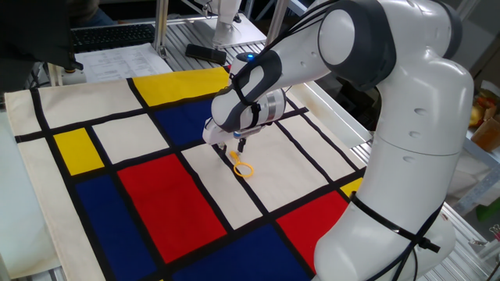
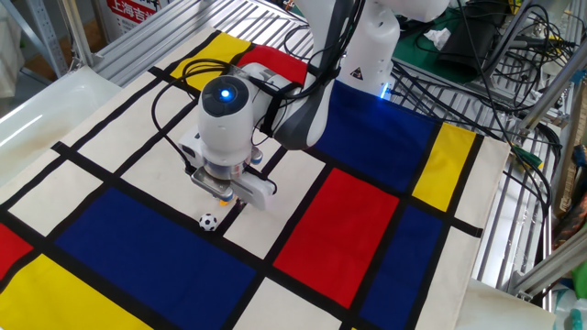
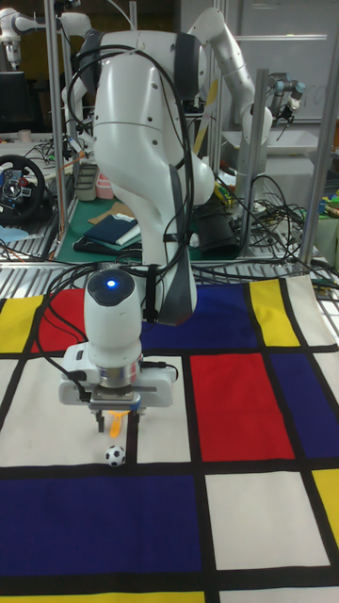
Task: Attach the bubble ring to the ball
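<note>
- The gripper [image 1: 237, 147] hangs low over the patterned cloth [image 1: 148, 195], its fingers pointing straight down over a white panel.
- The ring [image 1: 244, 169] lies flat on that white panel, loop at about 4 o'clock from the fingertips in one fixed view, its short handle running up under them.
- In the tall view the ring's handle [image 3: 115, 423] shows as an orange strip between the two fingers, which stand a little apart on either side; whether they touch it cannot be told (the wrist body hides much of the gap).
- The ball [image 2: 208, 221] sits on the cloth just beside the gripper, at about 7 o'clock from it in the other fixed view and apart from the ring.
- The step in hand looks like the release of the ring, judged from the fingers opening around the handle.
- The next move likely calls for opening clear of the thin handle without knocking the ball, which could roll at a nudge.
</note>
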Tool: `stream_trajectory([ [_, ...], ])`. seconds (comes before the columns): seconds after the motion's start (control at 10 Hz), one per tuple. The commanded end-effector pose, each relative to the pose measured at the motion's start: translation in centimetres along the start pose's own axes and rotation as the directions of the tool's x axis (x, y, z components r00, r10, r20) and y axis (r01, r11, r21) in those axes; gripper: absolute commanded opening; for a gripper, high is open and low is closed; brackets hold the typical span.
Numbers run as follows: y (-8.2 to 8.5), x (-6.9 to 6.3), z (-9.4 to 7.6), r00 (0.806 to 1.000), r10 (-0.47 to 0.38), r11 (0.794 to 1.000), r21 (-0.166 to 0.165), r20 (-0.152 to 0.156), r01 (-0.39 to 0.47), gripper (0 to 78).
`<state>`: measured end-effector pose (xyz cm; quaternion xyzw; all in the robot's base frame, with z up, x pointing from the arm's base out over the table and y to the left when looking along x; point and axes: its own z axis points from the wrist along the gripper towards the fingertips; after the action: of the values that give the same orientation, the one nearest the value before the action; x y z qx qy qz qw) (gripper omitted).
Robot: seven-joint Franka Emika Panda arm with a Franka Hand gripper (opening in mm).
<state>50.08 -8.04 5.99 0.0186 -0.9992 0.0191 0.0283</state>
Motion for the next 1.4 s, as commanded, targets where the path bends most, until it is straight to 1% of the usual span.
stream_trajectory([
  [0.1,0.0,0.0,-0.2,1.0,0.028,1.0,0.002,0.006,-0.028,77.4],
  [0.5,0.0,0.0,-0.2,1.0,0.028,1.0,0.002,0.006,-0.028,77.4],
  [0.6,0.6,0.9,-0.5,0.999,0.048,0.999,-0.009,0.017,-0.048,77.4],
  [0.7,0.8,1.1,-0.6,0.999,0.047,0.999,-0.005,0.016,-0.047,77.4],
  [0.9,0.9,1.4,-0.7,0.998,0.055,0.998,-0.008,0.013,-0.055,77.4],
  [1.3,0.8,1.3,-0.6,0.999,0.035,0.999,-0.007,0.017,-0.035,77.4],
  [1.4,0.8,1.2,-0.5,0.999,0.029,1.0,-0.011,0.017,-0.029,77.4],
])
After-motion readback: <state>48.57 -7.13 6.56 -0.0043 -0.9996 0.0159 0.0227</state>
